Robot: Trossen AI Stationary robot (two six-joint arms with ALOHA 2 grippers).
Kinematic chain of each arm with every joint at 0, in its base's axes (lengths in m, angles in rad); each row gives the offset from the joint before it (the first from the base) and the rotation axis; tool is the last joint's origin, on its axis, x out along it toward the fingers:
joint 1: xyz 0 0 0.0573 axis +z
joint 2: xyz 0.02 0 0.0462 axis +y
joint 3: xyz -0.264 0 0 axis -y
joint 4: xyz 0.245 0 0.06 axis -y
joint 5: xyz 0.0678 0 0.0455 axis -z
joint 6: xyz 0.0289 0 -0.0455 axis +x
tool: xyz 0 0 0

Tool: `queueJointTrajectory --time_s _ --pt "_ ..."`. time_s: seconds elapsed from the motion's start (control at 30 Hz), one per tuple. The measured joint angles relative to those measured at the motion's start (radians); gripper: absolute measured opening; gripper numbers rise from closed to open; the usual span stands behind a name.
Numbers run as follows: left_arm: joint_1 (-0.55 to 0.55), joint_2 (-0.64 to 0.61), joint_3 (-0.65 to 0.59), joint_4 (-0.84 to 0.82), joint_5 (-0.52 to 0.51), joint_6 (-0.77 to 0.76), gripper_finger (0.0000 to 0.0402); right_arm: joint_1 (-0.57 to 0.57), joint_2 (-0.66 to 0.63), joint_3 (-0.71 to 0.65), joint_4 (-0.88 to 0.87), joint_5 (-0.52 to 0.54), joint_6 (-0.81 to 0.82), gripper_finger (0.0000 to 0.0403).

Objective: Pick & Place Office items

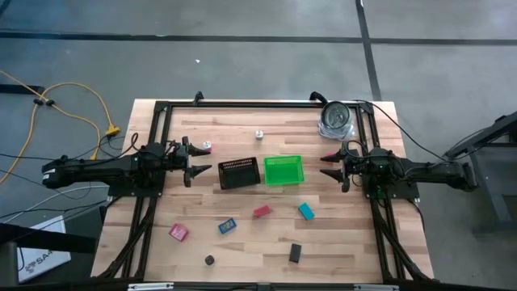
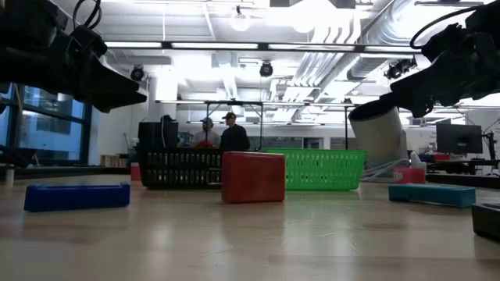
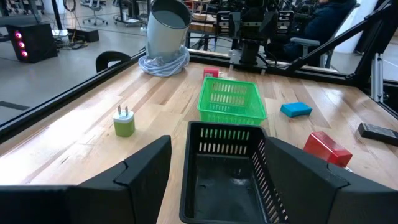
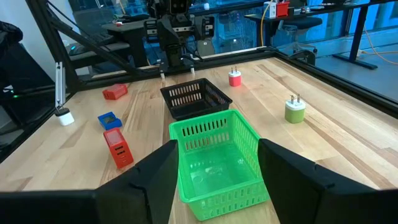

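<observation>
**No items sorted yet**

On the left, the left gripper (image 1: 196, 160) is held open and empty beside the black mesh tray (image 1: 238, 174); nothing is seen in that tray or in the green bin (image 1: 283, 170). The office items, among them the pink block (image 1: 178, 233), blue block (image 1: 227, 225), red block (image 1: 262, 212) and teal block (image 1: 306, 212), are left scattered on the table (image 1: 355, 242). On the right, the right gripper (image 1: 330, 164) is also held open and empty.

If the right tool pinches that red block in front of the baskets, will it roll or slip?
The red block looks boxy with flat faces, so it should sit steady rather than roll. It seems rigid, probably plastic, so a pinch likely won't deform it. Its smooth sides might slip slightly. Both tools hang open.
</observation>
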Motion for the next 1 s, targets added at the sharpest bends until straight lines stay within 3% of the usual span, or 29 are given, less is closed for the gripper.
queueJointTrajectory --time_s 0.6,1.0 --pt "0.001 0.000 0.000 0.002 -0.022 0.000 0.0252 0.000 0.000 0.000 0.000 0.000 0.000 0.0207" --pt "-0.002 0.048 0.046 0.004 -0.115 0.002 0.0252 0.000 0.000 0.000 0.000 0.000 0.000 0.0207"
